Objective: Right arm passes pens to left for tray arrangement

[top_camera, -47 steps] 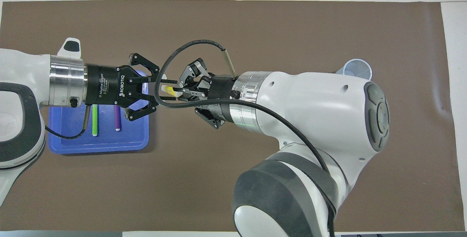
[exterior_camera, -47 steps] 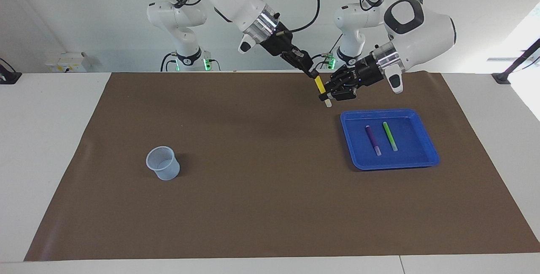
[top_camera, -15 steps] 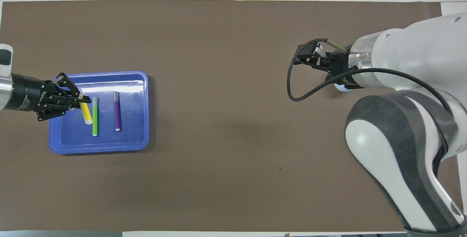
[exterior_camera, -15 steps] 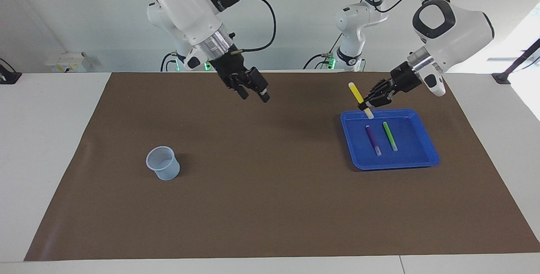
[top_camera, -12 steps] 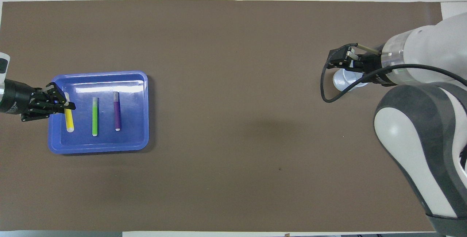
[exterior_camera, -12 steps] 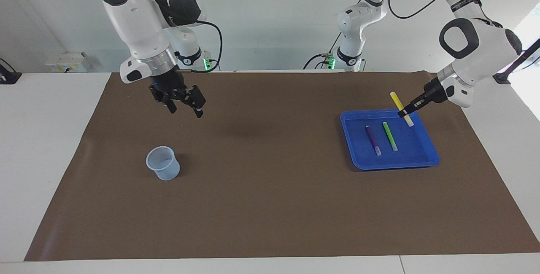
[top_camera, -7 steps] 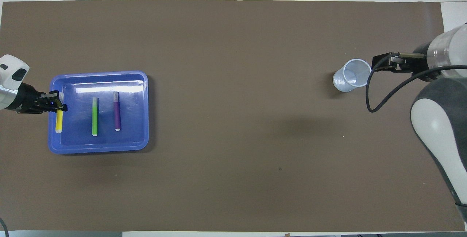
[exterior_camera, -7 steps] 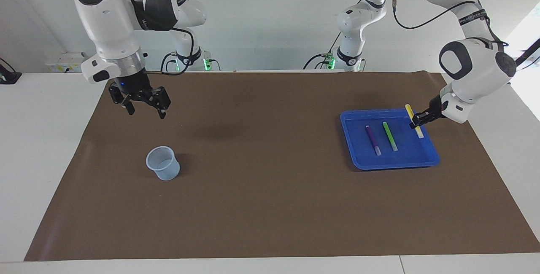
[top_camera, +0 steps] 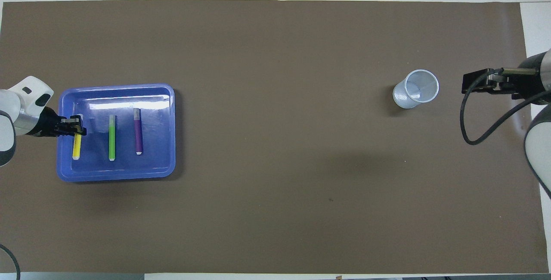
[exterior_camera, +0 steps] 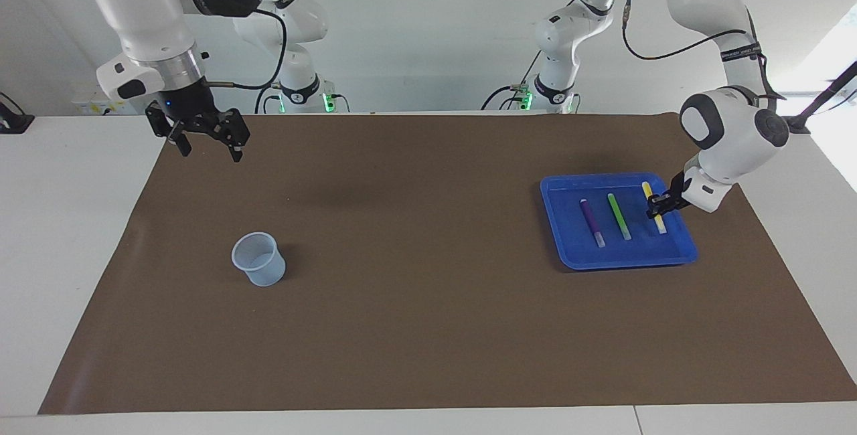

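Your yellow pen is low in the blue tray, at the side toward the left arm's end of the table, and the left gripper is clamped on it near its middle, so the step in hand is laying it down and letting go. Whether the pen already rests on the tray floor you cannot tell from these views. It lies roughly parallel to the green pen and the purple pen, which rest side by side on the floor, apart from each other. To do this well, settle the pen flat before you part the fingers, keep it in line with the other two with a similar gap, and lift straight up afterwards so the tips do not drag it. The pens are slim, round and smooth, so they are likely to roll on the glossy plastic floor if dropped or nudged; the raised rim with its rounded corners should stop one at the edge. The right gripper is still moving away with its fingers apart over the brown mat near the right arm's end, above and well clear of the small clear ribbed cup standing upright there.
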`<state>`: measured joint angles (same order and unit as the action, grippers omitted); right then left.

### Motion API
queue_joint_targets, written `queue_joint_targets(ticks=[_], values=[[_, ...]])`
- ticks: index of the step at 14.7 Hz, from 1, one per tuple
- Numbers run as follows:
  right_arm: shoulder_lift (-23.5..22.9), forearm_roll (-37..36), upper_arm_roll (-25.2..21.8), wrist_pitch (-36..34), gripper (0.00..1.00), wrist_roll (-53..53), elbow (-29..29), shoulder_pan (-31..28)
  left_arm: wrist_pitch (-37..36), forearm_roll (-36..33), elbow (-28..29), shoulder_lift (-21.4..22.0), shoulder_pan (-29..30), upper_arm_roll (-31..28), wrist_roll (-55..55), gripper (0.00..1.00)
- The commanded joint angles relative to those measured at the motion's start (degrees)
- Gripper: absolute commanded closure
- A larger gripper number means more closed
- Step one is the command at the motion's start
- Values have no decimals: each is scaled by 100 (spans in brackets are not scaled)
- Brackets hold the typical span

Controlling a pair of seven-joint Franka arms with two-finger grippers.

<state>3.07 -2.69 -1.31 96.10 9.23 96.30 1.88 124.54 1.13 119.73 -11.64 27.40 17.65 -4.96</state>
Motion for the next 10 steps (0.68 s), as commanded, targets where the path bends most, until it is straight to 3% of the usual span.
queue_joint_targets(ticks=[1, 3, 4, 7, 10], values=[[-87, 57, 16, -223, 0, -149, -216, -21, 342, -113, 155, -22, 28, 37, -75, 100], [-157, 49, 16, -363, 0, -149, -383, -21, 370, -113, 182, -31, 28, 37, -250, 100], [-166, 58, 16, -468, 0, -149, -436, -21, 343, -113, 156, -31, 37, 37, -486, 1], [-166, 188, 43, -698, 0, -149, -568, -12, 160, -113, -2, -22, -7, 37, -532, 0], [-157, 330, 34, -698, 0, -289, -542, -3, -612, -113, -598, -13, -59, 46, -524, 0]])
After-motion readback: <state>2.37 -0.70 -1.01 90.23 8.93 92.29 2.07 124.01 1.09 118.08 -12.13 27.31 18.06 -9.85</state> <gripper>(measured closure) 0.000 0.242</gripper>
